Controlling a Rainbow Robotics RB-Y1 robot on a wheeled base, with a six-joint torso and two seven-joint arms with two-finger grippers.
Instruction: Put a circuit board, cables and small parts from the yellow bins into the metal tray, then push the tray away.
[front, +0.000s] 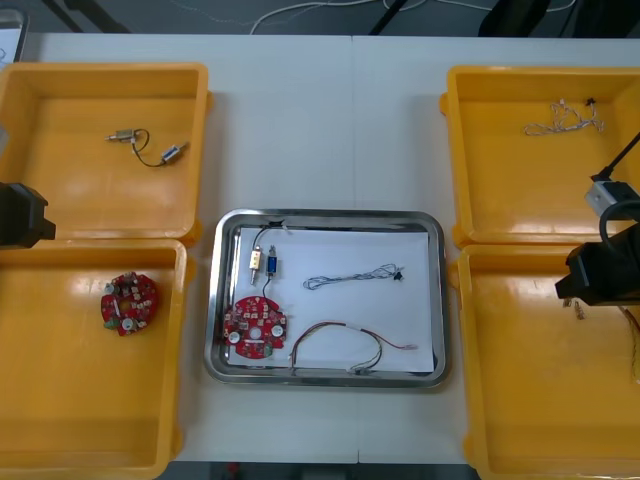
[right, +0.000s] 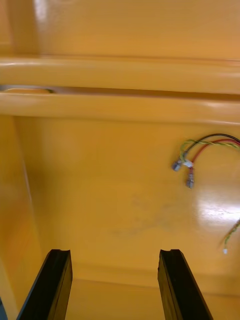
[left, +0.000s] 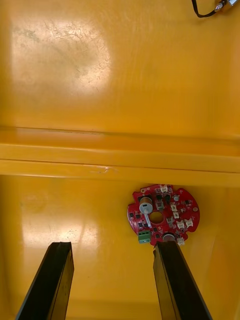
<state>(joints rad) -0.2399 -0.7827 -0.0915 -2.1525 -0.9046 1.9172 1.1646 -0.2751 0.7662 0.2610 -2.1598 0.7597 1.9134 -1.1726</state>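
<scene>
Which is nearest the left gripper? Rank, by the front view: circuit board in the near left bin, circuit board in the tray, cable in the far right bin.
1. Circuit board in the near left bin, left gripper's side.
2. Circuit board in the tray, middle.
3. Cable in the far right bin, opposite side.

My front camera sits above the arms and looks steeply down on the whole tabletop (front: 300, 120) from well back. The left wrist camera peers close past the left pincer (left: 112, 245) into the near left yellow bin (left: 75, 215), and it shares that bin's red circuit board (left: 163, 215) with the front view. The right wrist camera, equally close behind the right pincer (right: 115, 251), shares the near right yellow bin (right: 120, 175).
</scene>
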